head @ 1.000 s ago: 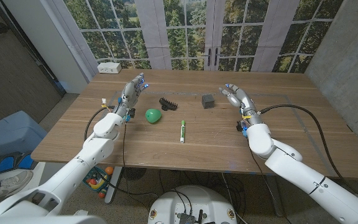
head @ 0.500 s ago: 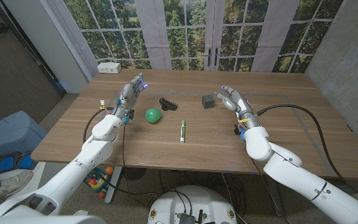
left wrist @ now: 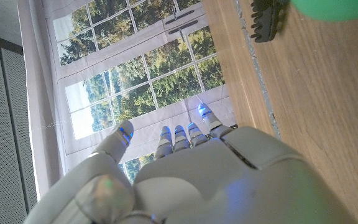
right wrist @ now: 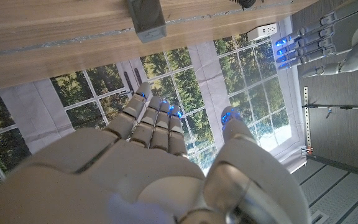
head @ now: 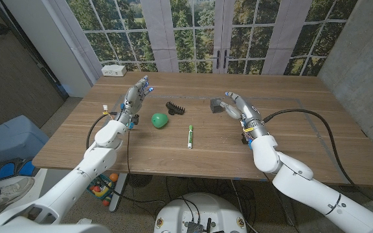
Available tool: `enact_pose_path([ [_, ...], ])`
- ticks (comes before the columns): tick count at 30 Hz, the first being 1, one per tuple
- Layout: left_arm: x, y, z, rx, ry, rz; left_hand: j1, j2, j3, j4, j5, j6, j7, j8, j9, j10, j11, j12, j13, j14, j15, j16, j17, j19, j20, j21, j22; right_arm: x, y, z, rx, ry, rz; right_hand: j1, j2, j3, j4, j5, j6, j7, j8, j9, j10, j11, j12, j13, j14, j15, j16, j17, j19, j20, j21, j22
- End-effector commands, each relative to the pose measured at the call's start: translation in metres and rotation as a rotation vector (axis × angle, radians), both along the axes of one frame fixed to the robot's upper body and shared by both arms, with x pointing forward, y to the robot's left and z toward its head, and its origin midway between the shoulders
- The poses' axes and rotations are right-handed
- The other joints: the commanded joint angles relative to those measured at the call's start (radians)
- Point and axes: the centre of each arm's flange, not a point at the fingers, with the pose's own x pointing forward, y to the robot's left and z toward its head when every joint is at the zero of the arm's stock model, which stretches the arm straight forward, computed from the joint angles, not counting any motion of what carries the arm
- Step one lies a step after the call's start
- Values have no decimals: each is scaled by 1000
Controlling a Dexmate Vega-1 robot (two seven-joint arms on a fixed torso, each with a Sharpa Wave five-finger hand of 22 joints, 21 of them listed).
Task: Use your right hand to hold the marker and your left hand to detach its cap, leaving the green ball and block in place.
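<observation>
A white marker [head: 190,136] with a green cap lies near the middle of the wooden table [head: 303,139], untouched. The green ball [head: 159,120] sits to its left, its edge also visible as the green ball [left wrist: 337,7]. A dark grey block [head: 216,105] stands behind and right of the marker, and shows as the block [right wrist: 146,17]. My right hand [head: 235,105] hovers open beside the block, right of the marker. My left hand [head: 136,94] is raised open, left of the ball. Both hands hold nothing.
A black comb-like piece [head: 175,107] lies between ball and block, visible too as the black piece [left wrist: 266,18]. A white power strip [head: 114,70] sits at the far left corner. Cables run along both arms. Windows stand behind the table.
My right hand has moved left toward the block and marker. The left hand, marker, ball and block have stayed in place.
</observation>
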Motion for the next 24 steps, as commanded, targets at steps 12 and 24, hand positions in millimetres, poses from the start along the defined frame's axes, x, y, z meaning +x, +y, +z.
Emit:
enact_pose_path([
  [12, -7, 8, 0, 0, -21, -6, -1, 37, 3, -8, 0, 4, 3, 4, 4, 5, -1, 7, 3, 2, -13, -3, 2, 8, -29, -10, 3, -10, 37, -15, -115, 6, -15, 34, -16, 0, -23, 0, 3, -8, 6, 4, 7, -15, 6, 8, 10, -20, 9, 3, 19, 0, -3, 5],
  [24, -7, 12, -3, 3, -21, -15, -3, 36, 3, -10, 0, 5, 1, 4, 4, 6, 0, 8, 3, 2, -13, -4, 2, 10, -27, -16, 3, -13, 52, -24, -151, 12, -21, 38, -47, -22, -17, -15, 61, -19, 27, 5, 41, -25, 19, 14, 22, -22, 20, 8, 40, 8, -8, 7],
])
